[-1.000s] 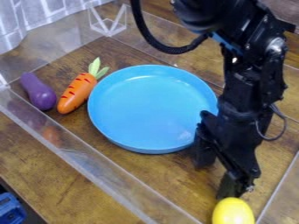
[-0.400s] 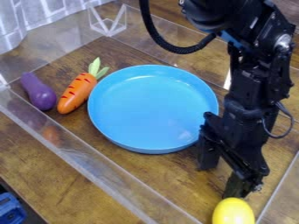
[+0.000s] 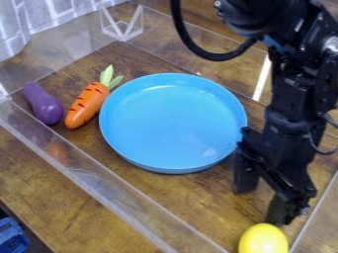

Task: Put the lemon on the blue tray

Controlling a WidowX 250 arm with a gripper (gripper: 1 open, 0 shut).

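The lemon [image 3: 263, 240] is a small glossy yellow fruit lying at the bottom right, near the front edge of the picture. The blue tray [image 3: 158, 124] is a wide round dish in the middle of the wooden table, with nothing on it. My black gripper [image 3: 266, 196] points down just right of the tray's rim and a little behind the lemon. Its two fingers stand apart, open, with nothing between them. The nearer fingertip [image 3: 283, 210] is close above the lemon but not touching it.
An orange carrot [image 3: 86, 105] with green leaves lies left of the tray, and a purple eggplant [image 3: 42, 103] lies beside it. Clear plastic walls [image 3: 79, 163] fence the work area on the left, front and back.
The arm has shifted slightly to the right. The jaws have stayed open. Lemon, tray, carrot and eggplant have not moved.
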